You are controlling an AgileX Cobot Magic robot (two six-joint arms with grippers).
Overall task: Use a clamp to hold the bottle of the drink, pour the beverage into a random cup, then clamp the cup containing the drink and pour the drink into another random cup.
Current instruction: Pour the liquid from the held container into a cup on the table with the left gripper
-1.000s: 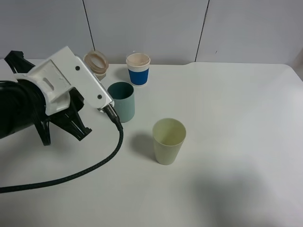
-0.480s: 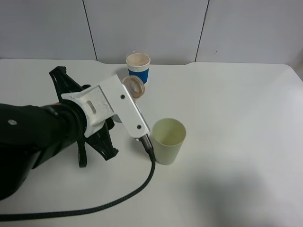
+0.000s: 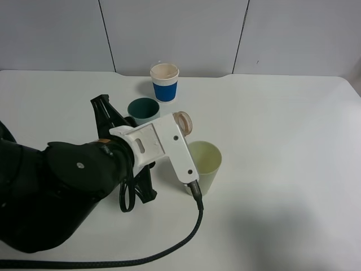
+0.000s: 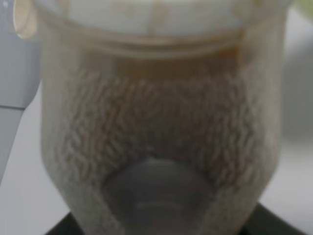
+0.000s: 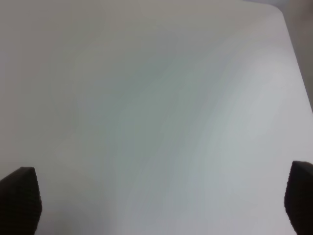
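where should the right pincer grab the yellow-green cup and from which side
Grip the yellow-green cup across its wall just under the rim, coming level from the right. It stands upright and tapers toward the base, so a high grip likely resists slipping, and the left arm crowds its left side.

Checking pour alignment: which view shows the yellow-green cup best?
Exterior high: the yellow-green cup stands upright, its left side hidden by the left arm's camera mount. The left wrist view is filled by the blurred bottle; the right wrist view shows only table.
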